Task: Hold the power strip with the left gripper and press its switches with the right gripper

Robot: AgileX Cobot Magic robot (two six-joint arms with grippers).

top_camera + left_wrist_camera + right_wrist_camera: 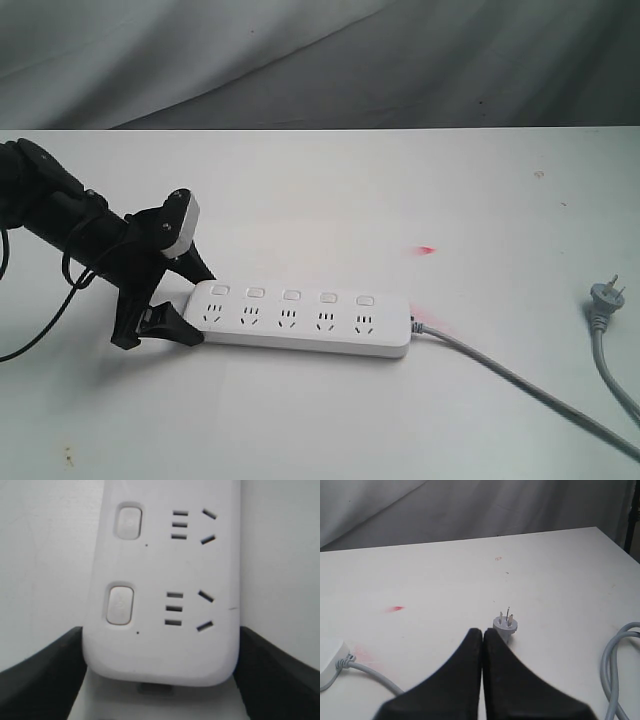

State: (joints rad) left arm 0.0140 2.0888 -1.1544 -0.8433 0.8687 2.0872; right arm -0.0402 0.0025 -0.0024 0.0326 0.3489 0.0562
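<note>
Power strip (pixel 300 320) lies flat on the desk (pixel 300 190), left of centre in the exterior view. Its long axis runs across that view and the grey cable (pixel 520 385) leaves from its right end. The five switches (pixel 291 295) sit in a row along the far edge, facing up.

The left gripper (pixel 196 306) is at the strip's left end, with its jaws spread to the strip's width, one on each long edge. In the left wrist view both black jaws sit against the sides of the strip (pixel 160 645), so I read it as clamped. Two of the switches (pixel 120 604) show in that view.

The right gripper (pixel 482 632) is not in the exterior view. Its jaws are pressed together and hold nothing. It hovers over bare desk with the loose plug (pixel 506 624) just past the tips. The strip's cable end (pixel 330 665) is only at the frame edge, well apart.

My read is that the hold is done and the pressing has not started. The right arm has to come in from the cable side, so the switch nearest the cable comes first. Closed tips suit the poking.
</note>
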